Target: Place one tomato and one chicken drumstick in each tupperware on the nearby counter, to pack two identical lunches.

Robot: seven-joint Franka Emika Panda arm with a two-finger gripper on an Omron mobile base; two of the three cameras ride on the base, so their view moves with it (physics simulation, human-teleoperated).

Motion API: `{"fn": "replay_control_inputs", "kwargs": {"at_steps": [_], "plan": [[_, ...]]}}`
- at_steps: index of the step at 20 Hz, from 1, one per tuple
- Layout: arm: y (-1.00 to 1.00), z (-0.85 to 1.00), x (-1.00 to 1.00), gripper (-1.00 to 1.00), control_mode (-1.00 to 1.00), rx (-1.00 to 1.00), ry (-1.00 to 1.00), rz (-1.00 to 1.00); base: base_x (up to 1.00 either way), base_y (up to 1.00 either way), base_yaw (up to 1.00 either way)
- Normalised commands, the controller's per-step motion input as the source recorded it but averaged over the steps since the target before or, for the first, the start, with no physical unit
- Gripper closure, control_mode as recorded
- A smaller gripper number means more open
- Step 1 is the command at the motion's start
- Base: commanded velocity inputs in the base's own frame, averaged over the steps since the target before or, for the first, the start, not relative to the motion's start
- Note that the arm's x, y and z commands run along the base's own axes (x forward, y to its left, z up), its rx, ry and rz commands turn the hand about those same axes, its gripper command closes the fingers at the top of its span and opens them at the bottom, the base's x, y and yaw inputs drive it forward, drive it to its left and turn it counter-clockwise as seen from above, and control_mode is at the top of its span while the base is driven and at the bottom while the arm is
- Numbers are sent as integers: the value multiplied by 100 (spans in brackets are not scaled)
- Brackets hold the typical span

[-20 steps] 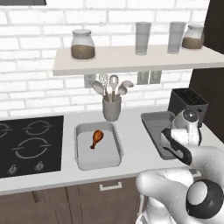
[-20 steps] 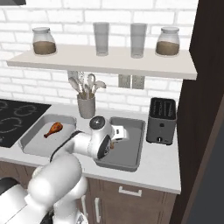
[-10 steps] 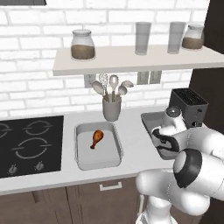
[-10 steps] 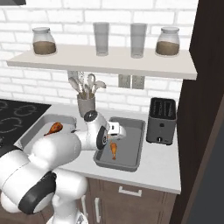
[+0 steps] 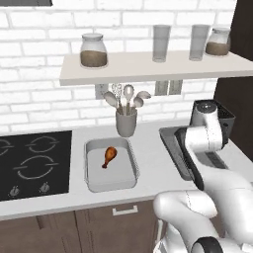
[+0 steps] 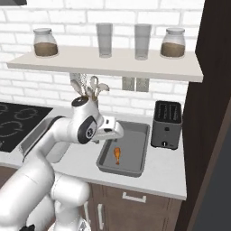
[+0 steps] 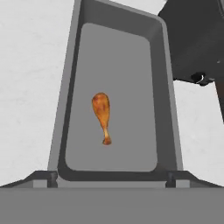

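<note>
Orange-brown drumstick [image 7: 102, 114] is now lying flat on the floor of the dark grey tupperware [image 7: 170, 109], meaty end pointing toward the back wall, bone end toward the cabinet front. A sec ago it was hanging at the gripper [image 6: 118, 133] over that tray; half a sec ago it was already dropping in. So the release is done. The gripper is sitting above the tray's left rim in the right base view, nothing betw. the finger tips [image 7: 41, 177] in the hand view, jaws standing wide apart w/ the tray floor showing betw. them.

The other drumstick [image 5: 109, 156] is resting in the light grey tupperware [image 5: 129, 148] next to the stove [image 5: 34, 160], same spot as before. Both trays are sitting on the counter [image 5: 150, 153].

Meaning for the task: I'm judging the drumstick half as finished, one per tray. Tomatoes are still missing from both trays, so prob. about halfway. Next up is likely fetching a tomato, meaning the arm is going to have to leave this tray.
</note>
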Motion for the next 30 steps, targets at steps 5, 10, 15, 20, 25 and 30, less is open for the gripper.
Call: {"fn": "replay_control_inputs", "kwargs": {"at_steps": [5,10,15,20,25,30], "plan": [[19,15,-100,-100,-100,0,-39,8,0,0,0],[17,0,-40,-100,100,2,-17,6,-60,19,5],[0,0,0,-100,100,0,0,0,-100,41,-19],[0,0,0,-100,100,0,0,0,-95,93,-45],[0,0,0,-100,100,0,0,0,-82,85,-58],[0,0,0,-100,100,0,0,0,-52,6,-92]]}}
